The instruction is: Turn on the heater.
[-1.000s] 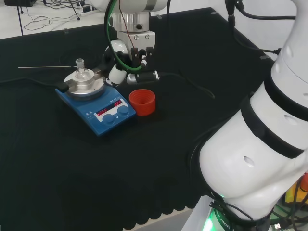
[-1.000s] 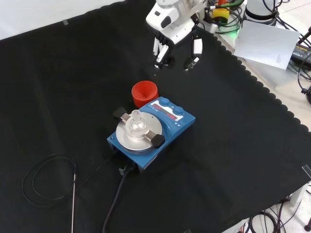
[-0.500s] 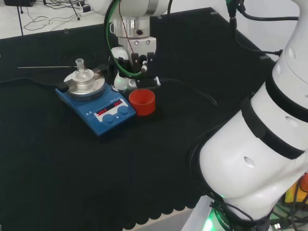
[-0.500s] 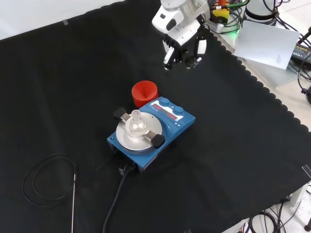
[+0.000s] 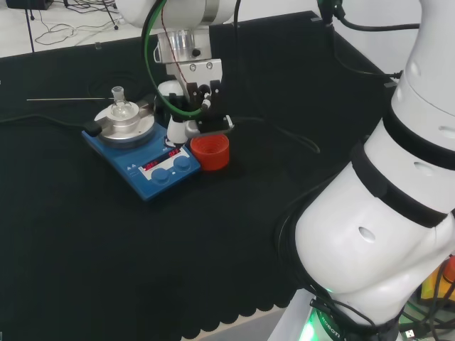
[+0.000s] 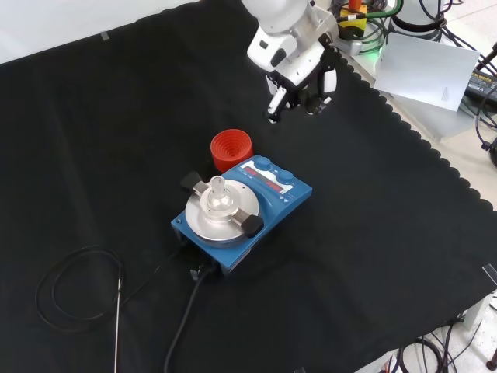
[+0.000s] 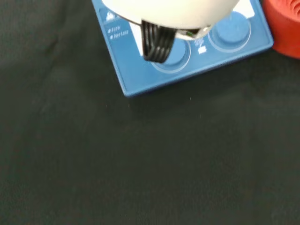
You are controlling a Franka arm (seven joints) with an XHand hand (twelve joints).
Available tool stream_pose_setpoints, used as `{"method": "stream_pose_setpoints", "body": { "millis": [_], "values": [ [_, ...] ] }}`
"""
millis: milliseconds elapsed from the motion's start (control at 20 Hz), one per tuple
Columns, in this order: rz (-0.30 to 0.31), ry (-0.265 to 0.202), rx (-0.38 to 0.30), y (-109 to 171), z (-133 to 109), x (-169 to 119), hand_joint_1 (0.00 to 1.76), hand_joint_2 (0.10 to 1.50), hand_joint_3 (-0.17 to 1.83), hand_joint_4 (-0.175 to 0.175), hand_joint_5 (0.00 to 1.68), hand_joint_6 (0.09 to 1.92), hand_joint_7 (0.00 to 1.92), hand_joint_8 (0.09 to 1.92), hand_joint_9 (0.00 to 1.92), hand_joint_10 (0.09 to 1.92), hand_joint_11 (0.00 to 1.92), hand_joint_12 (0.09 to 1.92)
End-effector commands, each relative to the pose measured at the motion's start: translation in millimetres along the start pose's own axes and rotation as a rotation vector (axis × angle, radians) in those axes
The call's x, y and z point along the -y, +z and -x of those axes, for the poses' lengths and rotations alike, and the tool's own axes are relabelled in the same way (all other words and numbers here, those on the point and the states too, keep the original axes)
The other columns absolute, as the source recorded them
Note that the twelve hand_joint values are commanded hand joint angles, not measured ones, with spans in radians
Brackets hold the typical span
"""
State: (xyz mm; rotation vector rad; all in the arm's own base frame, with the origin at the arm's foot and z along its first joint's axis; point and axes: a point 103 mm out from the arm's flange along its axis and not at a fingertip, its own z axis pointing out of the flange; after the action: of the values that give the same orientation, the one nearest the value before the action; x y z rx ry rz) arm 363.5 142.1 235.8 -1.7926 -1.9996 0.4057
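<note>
Head view has the blue heater (image 5: 146, 160) sitting on the black tabletop (image 5: 106, 249) left of centre, with a silver round plate on top and a little glass flask (image 5: 118, 101) clamped on it. Its front panel faces the camera with red lit displays and two round blue knobs (image 5: 173, 168) below them. A red ribbed ring (image 5: 210, 150) sits right beside the heater's right corner, looks like it's touching or just about.

From this angle the hand (image 5: 190, 114) appears over the back right part of the heater, between the flask and the red ring. One finger points down toward the panel's display end, while the rest look partly curled in; it isn't holding anything, and I can't tell from here if that fingertip actually touches the panel.

From the front view it reads differently: the hand (image 6: 299, 74) is above and to the right of the heater (image 6: 245, 206), with a clear stretch of cloth between them, so it's up in the air rather than resting on anything. The fingers there are bent inward, fairly narrow, empty.

Wrist view looks down on the knob end of the heater (image 7: 140, 75), both knobs visible, with the red ring (image 7: 283, 26) at the edge. A black cable (image 6: 182, 326) runs off the heater's back end across the cloth.
</note>
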Motion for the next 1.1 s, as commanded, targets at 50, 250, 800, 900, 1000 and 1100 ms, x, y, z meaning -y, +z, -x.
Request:
{"method": "stream_pose_setpoints", "body": {
  "millis": [50,250,800,900,1000,1100],
  "values": [
    [-0.042,-0.013,0.014,11.6,-6.7,0.5,1.38,0.65,0.99,-0.055,0.30,0.75,1.45,1.51,1.55,1.35,1.20,1.23],
    [-0.068,-0.021,0.030,23.1,-11.3,-1.5,1.37,0.65,1.00,-0.052,0.30,0.74,1.46,1.51,1.56,1.35,1.20,1.24],
    [-0.122,-0.026,0.054,47.4,-16.0,-16.2,1.37,0.64,1.01,-0.049,0.30,0.72,1.46,1.51,1.56,1.35,1.20,1.24],
    [-0.133,-0.025,0.055,52.1,-14.7,-19.7,1.37,0.64,1.02,-0.049,0.30,0.71,1.46,1.51,1.56,1.35,1.20,1.24],
    [-0.144,-0.024,0.054,55.4,-13.2,-23.3,1.38,0.63,1.02,-0.048,0.30,0.71,1.46,1.51,1.56,1.35,1.19,1.25],
    [-0.151,-0.024,0.053,57.9,-12.0,-27.0,1.38,0.63,1.02,-0.047,0.29,0.70,1.46,1.51,1.56,1.35,1.19,1.25]
  ]
}}
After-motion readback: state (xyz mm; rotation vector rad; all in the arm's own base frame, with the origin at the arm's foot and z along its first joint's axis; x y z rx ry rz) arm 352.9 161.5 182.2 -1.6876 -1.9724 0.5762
